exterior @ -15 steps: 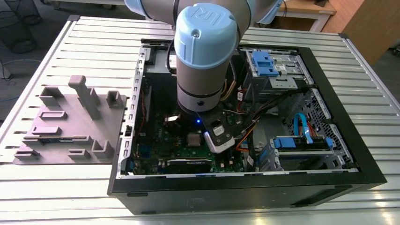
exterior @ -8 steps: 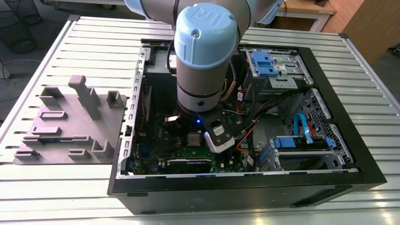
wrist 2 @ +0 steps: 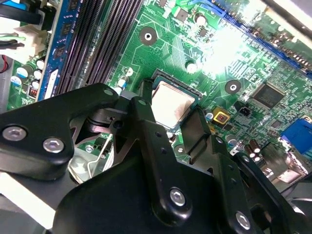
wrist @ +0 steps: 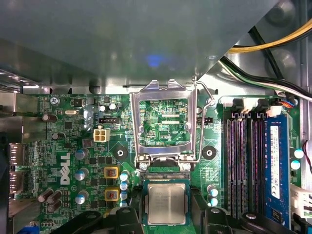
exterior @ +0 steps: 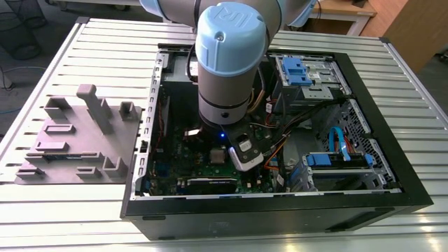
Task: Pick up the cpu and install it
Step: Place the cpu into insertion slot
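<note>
The cpu (wrist: 167, 203) is a small silvery square chip lying flat in the socket on the green motherboard (wrist: 68, 146). It also shows in the second wrist view as the cpu (wrist 2: 171, 101), between the black fingers. My gripper (wrist: 167, 210) straddles it, with one finger (wrist: 129, 215) on each side and the pads against the chip's edges. The gripper is closed on the chip and the chip rests in the socket. The metal socket frame (wrist: 163, 92) stands hinged up just beyond the chip. In the exterior view the arm (exterior: 227, 63) reaches down into the open computer case (exterior: 392, 173).
The grey moulded tray (exterior: 77, 136) lies on the table at the exterior view's left of the case. Memory slots (wrist: 243, 165) and a blue stick (wrist: 276, 165) run beside the socket. Cables (wrist: 273, 46) and a drive cage (exterior: 305, 73) crowd the case's far side.
</note>
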Controlling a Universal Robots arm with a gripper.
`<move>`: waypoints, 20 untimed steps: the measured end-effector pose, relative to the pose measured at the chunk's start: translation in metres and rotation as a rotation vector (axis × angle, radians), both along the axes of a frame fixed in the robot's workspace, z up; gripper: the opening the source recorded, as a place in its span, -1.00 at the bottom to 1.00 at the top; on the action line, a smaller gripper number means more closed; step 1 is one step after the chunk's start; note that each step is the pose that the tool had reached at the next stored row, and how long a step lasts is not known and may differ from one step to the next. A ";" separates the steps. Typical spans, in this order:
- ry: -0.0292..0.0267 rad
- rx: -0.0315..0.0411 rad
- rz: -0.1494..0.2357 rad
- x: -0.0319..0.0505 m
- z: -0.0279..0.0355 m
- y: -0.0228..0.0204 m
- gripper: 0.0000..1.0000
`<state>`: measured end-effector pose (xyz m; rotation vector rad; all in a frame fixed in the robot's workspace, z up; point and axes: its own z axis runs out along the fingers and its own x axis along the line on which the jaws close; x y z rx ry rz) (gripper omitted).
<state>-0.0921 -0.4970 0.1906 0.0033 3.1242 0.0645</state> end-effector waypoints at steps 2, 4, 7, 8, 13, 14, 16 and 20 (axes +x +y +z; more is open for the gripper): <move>0.0000 -0.0001 0.000 0.0000 0.0001 0.0000 -0.04; 0.0002 -0.0003 0.000 0.0005 0.0001 -0.0001 -0.04; 0.0002 -0.0004 0.000 0.0008 0.0000 0.0000 -0.04; 0.0002 -0.0003 0.000 0.0008 -0.0002 0.0000 -0.04; 0.0004 -0.0003 0.000 0.0008 -0.0014 -0.0001 -0.04; 0.0003 -0.0001 0.000 0.0009 -0.0015 -0.0001 -0.04; 0.0002 0.0000 0.000 0.0009 -0.0016 0.0000 -0.04; 0.0002 0.0000 0.000 0.0009 -0.0019 0.0000 -0.04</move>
